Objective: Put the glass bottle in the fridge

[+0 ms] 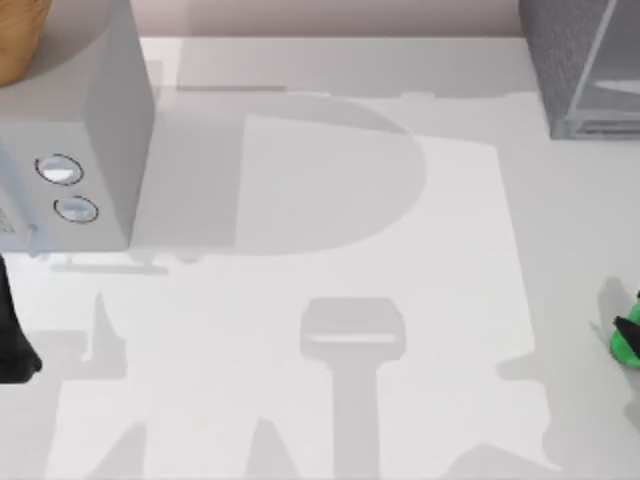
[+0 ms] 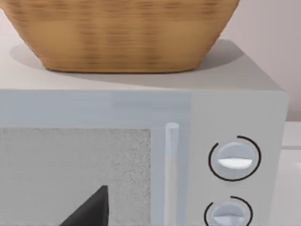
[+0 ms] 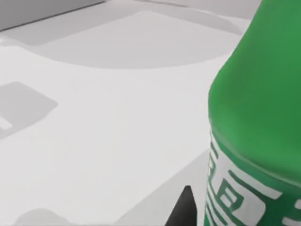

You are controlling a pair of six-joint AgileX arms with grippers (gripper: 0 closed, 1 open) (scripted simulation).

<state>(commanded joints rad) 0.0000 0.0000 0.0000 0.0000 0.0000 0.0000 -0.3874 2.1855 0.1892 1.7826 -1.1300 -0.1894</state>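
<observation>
Right now the small bright green glass bottle (image 1: pixel 626 338) sits at the table's (image 1: pixel 330 250) right edge, looming just beside the right gripper's dark fingertip (image 3: pixel 184 207); whether that gripper is open or closed, I cannot tell. Well away, at the far right corner, stands the dark grey speckled fridge (image 1: pixel 560 60). Left arm (image 1: pixel 15 335) parks facing the light grey two-dial box (image 2: pixel 235 160) topped by a wicker basket (image 2: pixel 122 33).

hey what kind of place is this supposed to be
Probably a rendered kitchen countertop. A light grey microwave with two round dials stands at the table's left with a woven basket on top, a dark speckled fridge stands at far right, and a green glass bottle sits nearby.
</observation>
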